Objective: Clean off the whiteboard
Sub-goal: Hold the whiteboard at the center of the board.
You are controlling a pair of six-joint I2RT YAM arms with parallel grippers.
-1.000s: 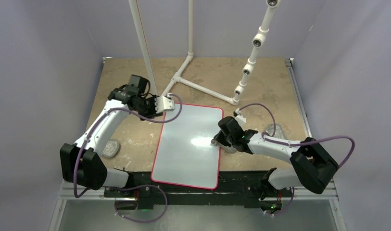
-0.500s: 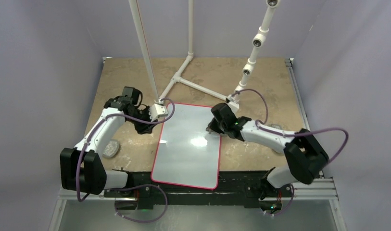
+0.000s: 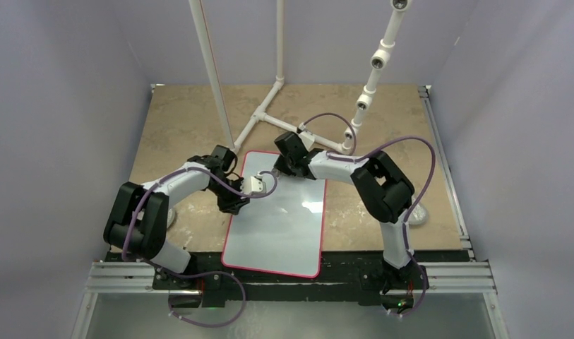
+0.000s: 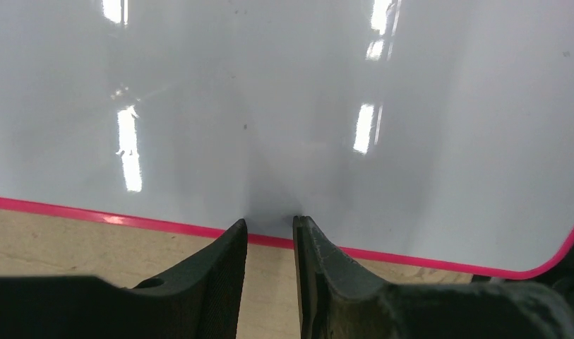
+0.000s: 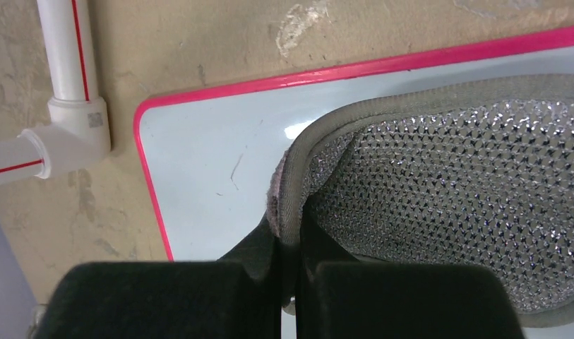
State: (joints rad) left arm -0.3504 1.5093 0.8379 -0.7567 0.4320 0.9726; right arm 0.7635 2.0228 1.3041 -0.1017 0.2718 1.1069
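Top external view: the tan surface (image 3: pixel 178 120) is carrying the whiteboard (image 3: pixel 280 226), which is lying flat between the two arms with its near edge reaching the dark strip by the bases. No black handwriting is showing on it, so I judge the wiping to be in its late stage, at the board's far-left corner.

In the right wrist view, the right gripper (image 5: pixel 289 244) is pinching the folded rim of a grey-silver mesh pad (image 5: pixel 446 205), fingers pressed tight on it. The pad is resting on the board just inside the rounded corner.

The left gripper (image 4: pixel 270 233) is holding nothing, fingers parted only a slit, tips at the board's red left border. It is probably bracing the board; contact cannot be confirmed.

A faint thin mark (image 5: pixel 234 171) is lying uncovered beside the pad. The next move calls for sweeping the pad over it with steady downward pressure, without running off the border.
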